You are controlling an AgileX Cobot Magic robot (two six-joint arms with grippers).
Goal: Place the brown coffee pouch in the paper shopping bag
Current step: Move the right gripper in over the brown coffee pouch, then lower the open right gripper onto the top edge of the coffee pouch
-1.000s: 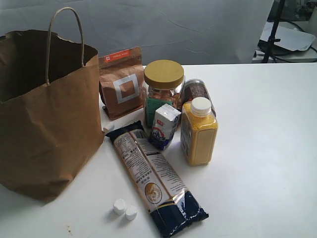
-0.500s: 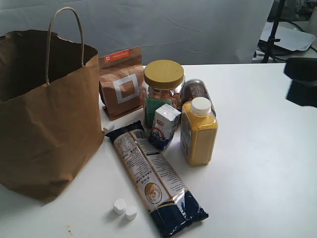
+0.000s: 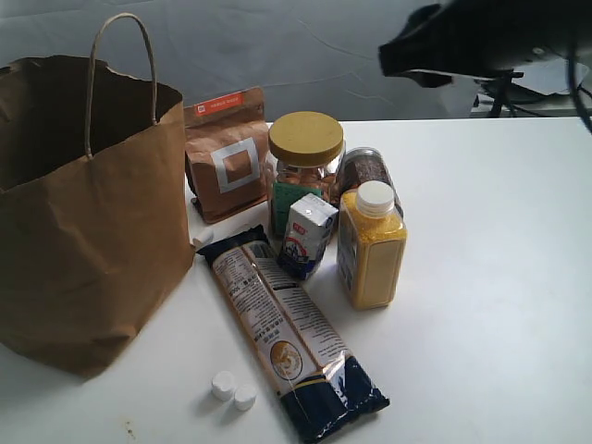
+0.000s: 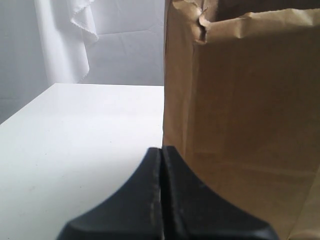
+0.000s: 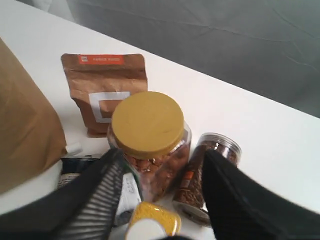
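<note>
The brown coffee pouch [image 3: 227,153] stands upright behind the jars, just right of the paper shopping bag [image 3: 88,213], whose mouth is open and whose one visible loop handle stands up. In the right wrist view the pouch [image 5: 105,92] lies beyond the yellow-lidded jar. My right gripper [image 5: 164,152] is open and empty, high above the jars and apart from the pouch. Its arm [image 3: 481,42] shows as a dark blur at the upper right. My left gripper [image 4: 161,150] is shut on nothing, low beside the bag's wall [image 4: 240,125]. It is out of the exterior view.
In front of the pouch stand a yellow-lidded jar [image 3: 305,166], a dark jar [image 3: 365,171], a yellow bottle [image 3: 370,245] and a small milk carton [image 3: 308,236]. A long dark-blue noodle packet [image 3: 291,333] and two white caps [image 3: 233,390] lie nearer the front.
My right arm has come in from the right edge and swung up and left above the back of the table. The objects have not moved.
</note>
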